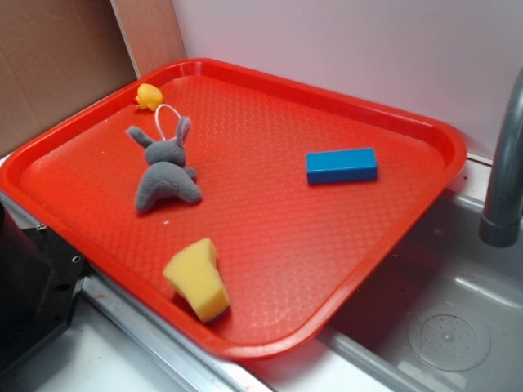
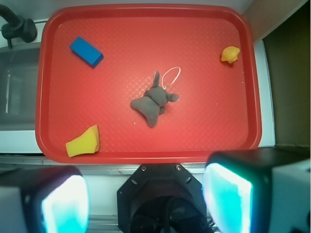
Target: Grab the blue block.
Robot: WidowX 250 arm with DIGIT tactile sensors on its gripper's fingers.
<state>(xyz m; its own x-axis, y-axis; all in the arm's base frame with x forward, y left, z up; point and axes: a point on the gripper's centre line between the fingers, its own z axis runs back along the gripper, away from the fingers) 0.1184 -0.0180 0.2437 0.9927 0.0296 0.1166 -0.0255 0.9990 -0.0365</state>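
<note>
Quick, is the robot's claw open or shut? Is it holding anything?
Gripper: open, fingers wide apart, holding nothing. Blue block lies untouched on the tray.

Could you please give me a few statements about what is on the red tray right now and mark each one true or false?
1. The blue block lies flat on the red tray, with nothing touching it. True.
2. The gripper is closed around the blue block. False: its fingers are apart, above the tray's near edge in the wrist view, holding nothing.
3. The grey plush bunny lies near the middle of the tray. True.
4. The yellow sponge wedge rests on top of the blue block. False: it sits apart from the block, near another edge.
5. A small yellow duck sits near a tray corner. True.
</note>
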